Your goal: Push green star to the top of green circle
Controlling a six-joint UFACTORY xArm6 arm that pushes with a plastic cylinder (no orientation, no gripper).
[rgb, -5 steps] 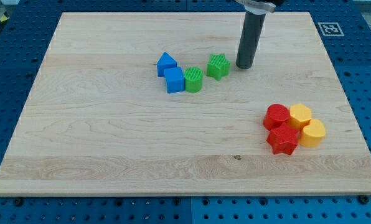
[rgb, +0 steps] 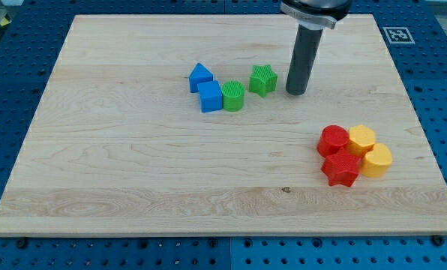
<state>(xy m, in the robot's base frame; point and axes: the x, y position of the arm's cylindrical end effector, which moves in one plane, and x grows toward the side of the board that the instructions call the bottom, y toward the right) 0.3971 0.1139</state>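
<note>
The green star (rgb: 262, 79) lies on the wooden board (rgb: 133, 172), up and to the right of the green circle (rgb: 233, 96), a small gap between them. My tip (rgb: 296, 91) stands to the right of the green star, slightly lower than it, with a gap between them. The dark rod rises from the tip toward the view's top.
A blue triangle-like block (rgb: 200, 76) and a blue cube (rgb: 210, 97) sit just left of the green circle. At the right, a red circle (rgb: 333, 140), a red star (rgb: 340, 169) and two yellow blocks (rgb: 361, 139) (rgb: 377, 160) cluster together.
My tip has moved down the view by a little, staying right of the green star. The blocks have not moved.
</note>
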